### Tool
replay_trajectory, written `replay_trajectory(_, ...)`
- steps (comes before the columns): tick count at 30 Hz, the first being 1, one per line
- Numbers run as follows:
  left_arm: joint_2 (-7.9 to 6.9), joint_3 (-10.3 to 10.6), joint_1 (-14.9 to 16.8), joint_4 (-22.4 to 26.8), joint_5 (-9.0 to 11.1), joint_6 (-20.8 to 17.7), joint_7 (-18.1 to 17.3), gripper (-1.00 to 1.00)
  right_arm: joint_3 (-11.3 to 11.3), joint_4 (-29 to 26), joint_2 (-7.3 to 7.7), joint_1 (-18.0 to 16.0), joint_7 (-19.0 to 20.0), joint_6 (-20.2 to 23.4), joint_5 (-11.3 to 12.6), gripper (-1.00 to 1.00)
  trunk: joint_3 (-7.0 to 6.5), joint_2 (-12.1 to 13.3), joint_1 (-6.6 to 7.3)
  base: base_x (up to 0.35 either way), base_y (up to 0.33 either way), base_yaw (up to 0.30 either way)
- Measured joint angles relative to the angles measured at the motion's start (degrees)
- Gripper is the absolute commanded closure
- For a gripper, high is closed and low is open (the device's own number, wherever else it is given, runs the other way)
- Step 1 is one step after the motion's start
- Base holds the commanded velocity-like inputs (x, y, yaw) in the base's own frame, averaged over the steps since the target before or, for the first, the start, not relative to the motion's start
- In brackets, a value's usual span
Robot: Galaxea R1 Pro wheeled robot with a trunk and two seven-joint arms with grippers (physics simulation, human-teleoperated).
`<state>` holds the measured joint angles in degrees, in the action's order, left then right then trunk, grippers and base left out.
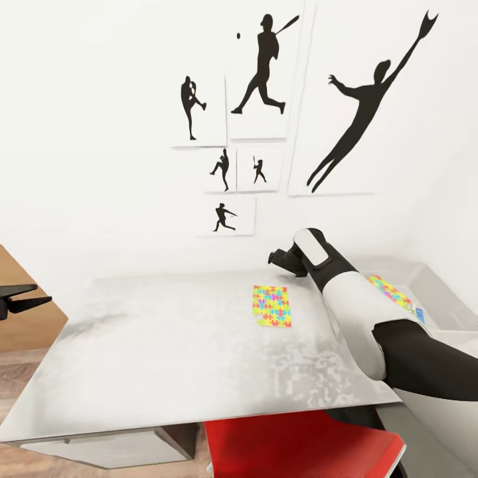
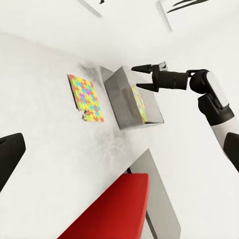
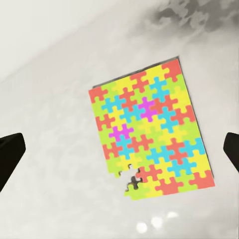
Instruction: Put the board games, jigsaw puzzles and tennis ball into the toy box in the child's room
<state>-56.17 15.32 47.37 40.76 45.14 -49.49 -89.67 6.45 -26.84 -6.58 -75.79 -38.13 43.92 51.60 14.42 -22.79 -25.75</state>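
Nearby, red seat: a red chair (image 1: 299, 448) sat tucked under the desk's (image 1: 166, 352) near edge.
Left end effector (image 1: 26, 300): fingers apart, empty, off the desk's left edge.
Jigsaw puzzle (image 1: 272, 306): flat on the desk, right of centre; judged thin, light, stiff, best nipped at an edge.
Right end effector (image 2: 142, 77): fingers apart, empty, above the desk's far side.
Toy box (image 1: 435, 292): far right, a second puzzle (image 1: 390, 292) inside, partly hidden by the arm.

Readable text: none — no words, brands or numbers anywhere.
Wall prints (image 1: 265, 66): 6 black sport silhouettes — figures only, no captions.
Jigsaw puzzle (image 3: 152, 129): coloured pieces, no lettering.
Toy box (image 2: 119, 99): unmarked.
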Motion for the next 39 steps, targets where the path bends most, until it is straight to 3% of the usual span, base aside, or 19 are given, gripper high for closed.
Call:
replay_trajectory(7,0.0,0.0,0.02,0.0,0.0,0.0,0.0,-1.0,-0.08,0.07,-0.47,0.0,-0.01,-0.18,-0.07,-1.0,0.62,0.0,0.0,0.0,0.0,-0.002)
replay_trajectory(39,-0.02,0.0,-0.01,0.0,0.0,0.0,0.0,-1.0,-0.03,0.09,0.12,0.0,-0.01,-0.35,-0.08,-1.0,3.64,0.0,0.0,0.0,0.0,0.0)
